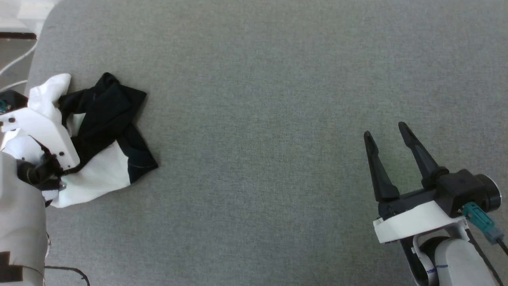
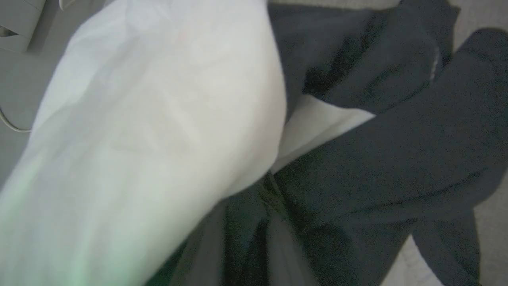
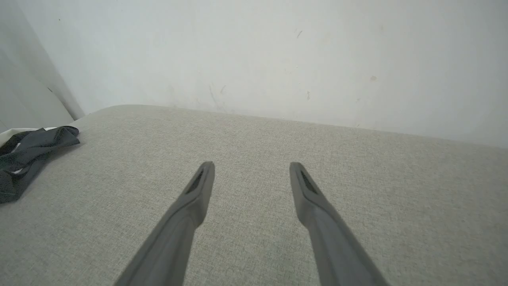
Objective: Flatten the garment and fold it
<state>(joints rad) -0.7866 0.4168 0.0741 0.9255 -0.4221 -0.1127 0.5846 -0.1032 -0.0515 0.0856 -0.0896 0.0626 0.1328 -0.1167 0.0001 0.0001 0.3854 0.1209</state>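
With the garment (image 1: 104, 119) bunched at the frame's left edge, flattening was judged barely begun: the left gripper (image 1: 43, 135) sat buried in it, gripping cloth, while the right gripper (image 1: 384, 131), wide open and empty at lower right, needed a second hold

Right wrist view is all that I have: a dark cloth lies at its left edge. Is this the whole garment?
Observer: No. Head view: the garment is a crumpled heap, white body under black sleeves.
Operator: Where is the left pincer?
Observer: The left pincer is down on the heap's left side, fingers hidden under its white housing.
Operator: Does it hold cloth?
Observer: Yes; left wrist view has the white body bulging close to the lens.
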